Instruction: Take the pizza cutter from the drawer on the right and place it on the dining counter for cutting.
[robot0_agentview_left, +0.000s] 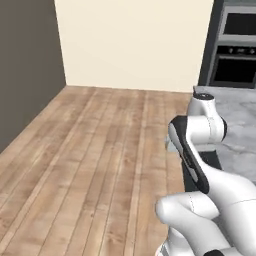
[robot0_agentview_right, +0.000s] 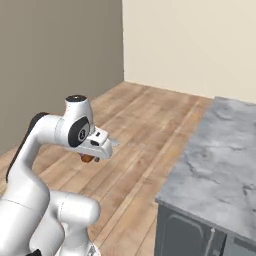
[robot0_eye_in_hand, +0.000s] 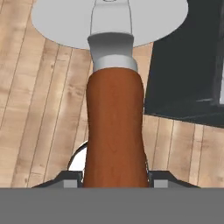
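My pincer (robot0_eye_in_hand: 114, 181): closed on the reddish-brown wooden handle of the pizza cutter (robot0_eye_in_hand: 114, 122), one dark tip pressed against each side of the handle at the bottom of the hand view.
Pizza cutter: its handle runs straight away from my hand into a grey metal collar, then a flat round grey blade whose upper part is cut off by the picture's edge. It is held in the air over the floor, touching nothing else.
Pizza cutter from the right base view: just a small brown piece (robot0_agentview_right: 87, 158) pokes out under my white hand.
My arm (robot0_agentview_left: 200, 131): folded, hand low and out over the light wooden plank floor (robot0_agentview_left: 95, 150), beside the counter's end.
Grey-veined white marble counter (robot0_agentview_right: 220, 155): to my right, on a dark grey base, its top bare in the part I can see; the cutter is well apart from it.
Dark grey cabinet front (robot0_eye_in_hand: 188, 65): at the right of the hand view, standing on the floor.
Black built-in ovens (robot0_agentview_left: 235, 47): stacked against the far cream wall.
Writing or brands: none that I can read; the oven panel's marks are too small.
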